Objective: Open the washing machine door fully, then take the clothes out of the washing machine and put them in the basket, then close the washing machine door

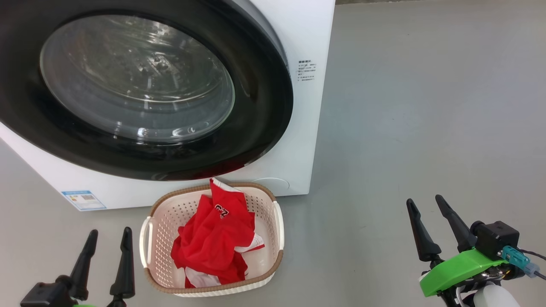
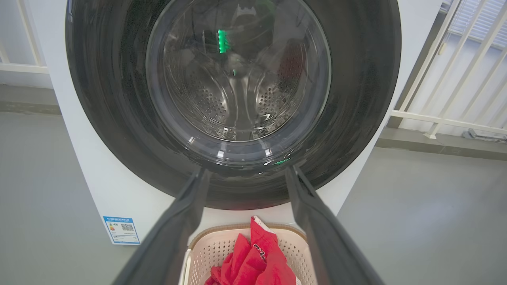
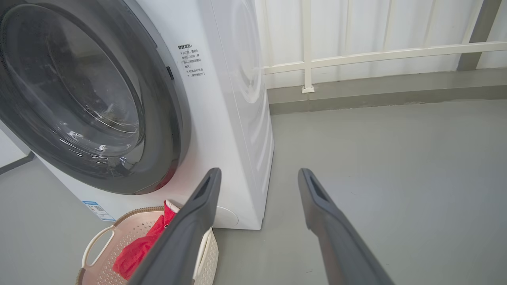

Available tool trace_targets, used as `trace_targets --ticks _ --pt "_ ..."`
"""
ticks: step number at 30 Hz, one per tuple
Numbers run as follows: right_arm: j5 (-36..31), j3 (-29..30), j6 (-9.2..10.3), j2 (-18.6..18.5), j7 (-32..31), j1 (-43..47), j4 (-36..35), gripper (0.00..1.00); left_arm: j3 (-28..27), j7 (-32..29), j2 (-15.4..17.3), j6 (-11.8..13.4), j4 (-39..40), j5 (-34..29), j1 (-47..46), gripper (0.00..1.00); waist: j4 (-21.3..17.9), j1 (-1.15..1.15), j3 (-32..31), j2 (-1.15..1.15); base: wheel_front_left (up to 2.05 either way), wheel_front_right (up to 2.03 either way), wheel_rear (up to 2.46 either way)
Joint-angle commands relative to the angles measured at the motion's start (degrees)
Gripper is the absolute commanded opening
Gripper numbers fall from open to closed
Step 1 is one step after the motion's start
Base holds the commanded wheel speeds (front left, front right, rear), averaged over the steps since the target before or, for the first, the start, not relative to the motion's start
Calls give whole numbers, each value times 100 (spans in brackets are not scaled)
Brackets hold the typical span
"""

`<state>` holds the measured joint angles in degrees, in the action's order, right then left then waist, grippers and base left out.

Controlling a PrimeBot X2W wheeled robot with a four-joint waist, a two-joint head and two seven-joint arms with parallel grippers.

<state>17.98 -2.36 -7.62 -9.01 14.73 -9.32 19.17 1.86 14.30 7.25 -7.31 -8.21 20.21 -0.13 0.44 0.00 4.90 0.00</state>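
Washing machine door (image 1: pixel 136 85) looked shut flush on the washing machine (image 1: pixel 305 128). Clothes (image 1: pixel 213 243) sat piled in the basket (image 1: pixel 279 226) on the floor just in front. Left claw (image 1: pixel 110 231) and right claw (image 1: pixel 425 199) were spread and empty. Closing step likely done; next move only called for a latch check.

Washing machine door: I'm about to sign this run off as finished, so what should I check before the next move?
1. Washing machine door shut flush against the front: ok.
2. Drum behind the glass free of clothes: ok.
3. Red clothes lying inside the basket: ok.
4. Left gripper open and empty: ok.
5. Right gripper open and empty: ok.
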Motion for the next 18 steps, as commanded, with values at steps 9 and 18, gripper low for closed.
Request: trace_targets --ticks 9,18 --pt "-1 -131 13 -58 27 34 -164 100 -185 70 95 -18 144 -26 -13 100 5 0 -29 0 0 0 0" --pt "-9 -120 13 -60 27 38 -191 100 -232 70 72 -18 206 -72 -11 100 29 0 -29 0 0 0 0"
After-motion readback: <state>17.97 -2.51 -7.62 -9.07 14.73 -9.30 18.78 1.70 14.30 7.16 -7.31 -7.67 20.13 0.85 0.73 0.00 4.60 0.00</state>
